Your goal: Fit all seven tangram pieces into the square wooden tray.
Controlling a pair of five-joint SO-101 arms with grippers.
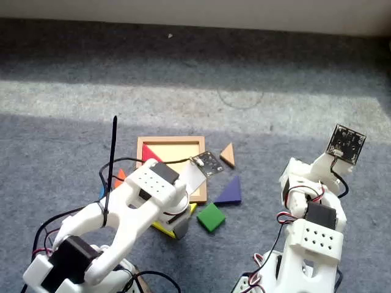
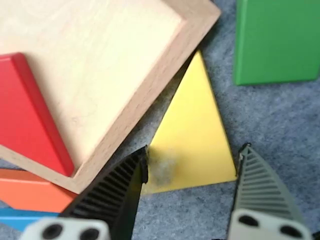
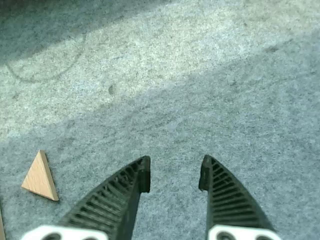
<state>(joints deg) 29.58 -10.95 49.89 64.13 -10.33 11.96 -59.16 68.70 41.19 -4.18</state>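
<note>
The square wooden tray point(image 2: 167, 75) point(image 1: 173, 143) lies on the carpet with a red piece point(image 2: 25, 112) point(image 1: 149, 154) inside it. A yellow triangle point(image 2: 192, 135) rests on the carpet against the tray's outer rim. My left gripper point(image 2: 194, 157) is open just above it, one finger on each side of its wide end. A green square point(image 2: 277, 40) point(image 1: 211, 217) lies close by. Orange point(image 2: 30, 195) and blue point(image 2: 12, 218) pieces peek out beside the tray. My right gripper point(image 3: 175, 170) is open over bare carpet, well away from a small tan triangle point(image 3: 40, 177) point(image 1: 227, 154).
A dark blue triangle point(image 1: 229, 192) lies on the carpet between the tan triangle and the green square. The left arm point(image 1: 146, 189) covers the tray's near edge. The right arm point(image 1: 314, 207) stands folded at the right. Grey carpet stretches open beyond the tray.
</note>
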